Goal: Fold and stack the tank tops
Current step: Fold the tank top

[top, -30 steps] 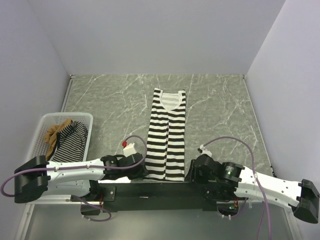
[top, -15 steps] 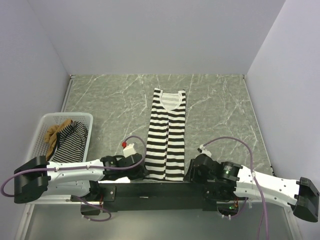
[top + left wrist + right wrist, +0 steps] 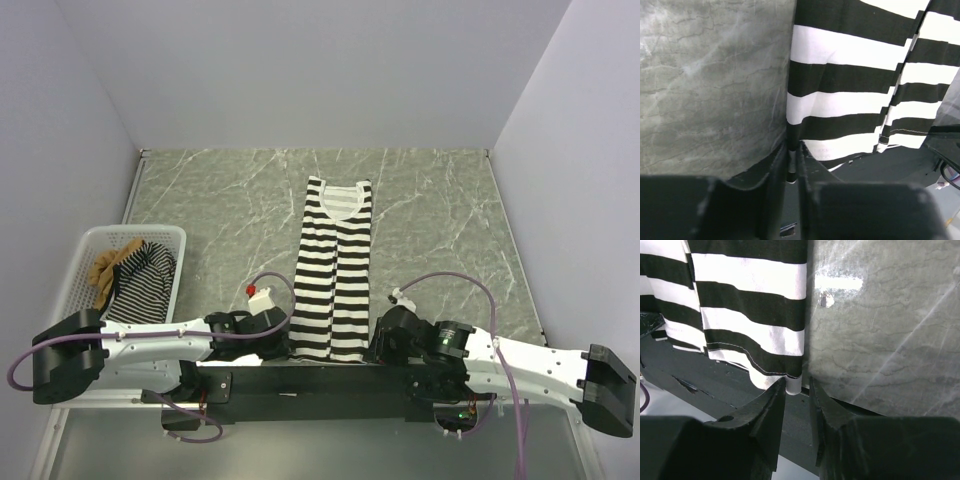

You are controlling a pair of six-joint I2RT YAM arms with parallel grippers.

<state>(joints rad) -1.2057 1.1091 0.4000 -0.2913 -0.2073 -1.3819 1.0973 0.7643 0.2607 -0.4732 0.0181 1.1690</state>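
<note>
Risk: thin hold | left gripper (image 3: pixel 792 160) pinches striped tank top (image 3: pixel 333 270) hem corner; right gripper (image 3: pixel 797 385) straddles other corner, clamp unclear | a slip there would skew the fold

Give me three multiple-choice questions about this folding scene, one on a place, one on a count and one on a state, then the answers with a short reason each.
1. Where is the white mesh basket?
A. far right corner
B. left edge of the table
C. middle
2. How many tops lie in the basket?
A. none
B. one
C. two
3. How is the wide-striped tank top?
A. spread flat on the table
B. bunched in the basket
C. hanging in the air

Answers:
1. B, it sits against the left wall.
2. C, a thin-striped top and a tan-brown top show inside.
3. A, it lies flat, neck away from the arms.
</note>
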